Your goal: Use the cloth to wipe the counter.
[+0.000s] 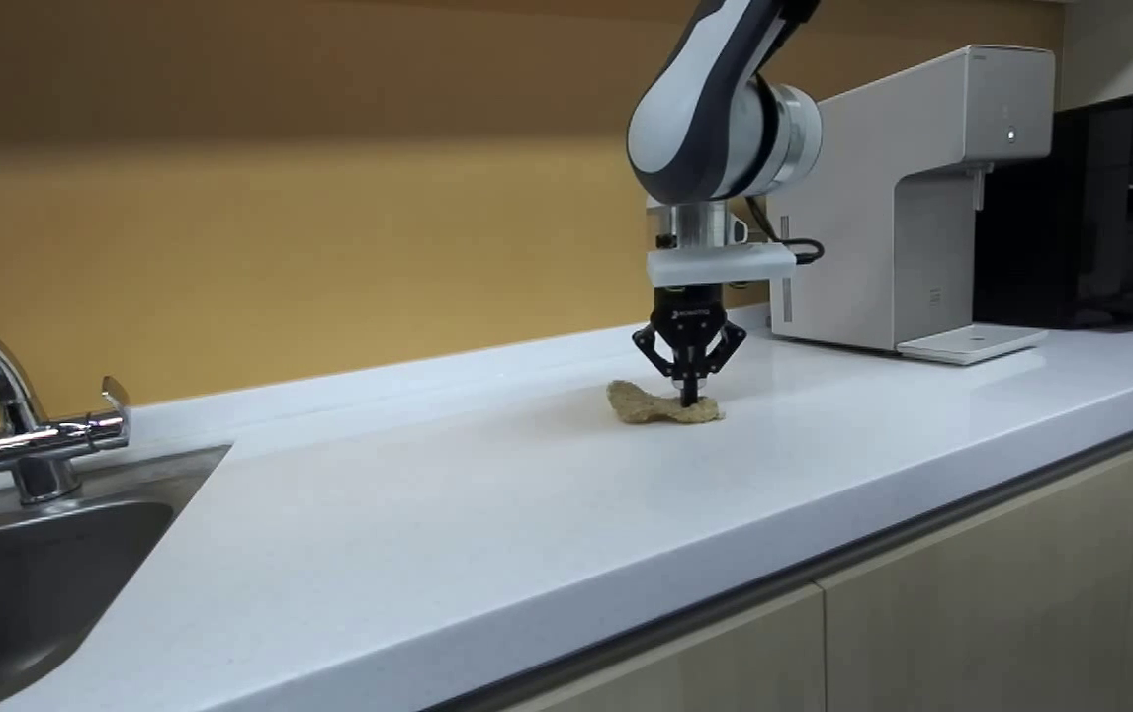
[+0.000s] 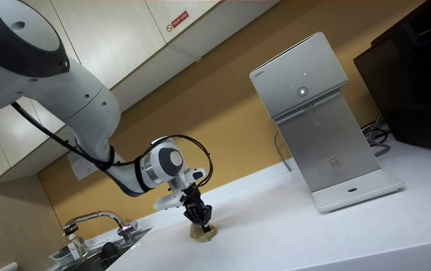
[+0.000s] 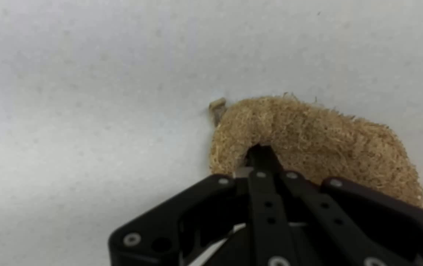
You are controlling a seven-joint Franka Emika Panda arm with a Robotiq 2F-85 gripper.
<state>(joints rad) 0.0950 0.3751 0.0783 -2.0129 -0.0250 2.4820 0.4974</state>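
A yellow-orange wall (image 1: 329, 257) is rising behind the white table (image 1: 379, 524), where a brown, fibrous cloth (image 1: 641, 405) is lying between the sink (image 1: 107, 569) and the pale dispenser (image 1: 843, 227). Standing almost together, the fingers (image 1: 690, 394) are pinching the cloth near one end.

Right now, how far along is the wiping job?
Looks done: the grasp; the claw is shut, its tips sunk in the cloth and apparently pinching it. In hand: the cloth lies on the counter beneath the claw, placed for wiping; whether strokes have begun can't be told. Left, probably: wiping, since the cloth covers only a small patch away from the sink, then letting go.
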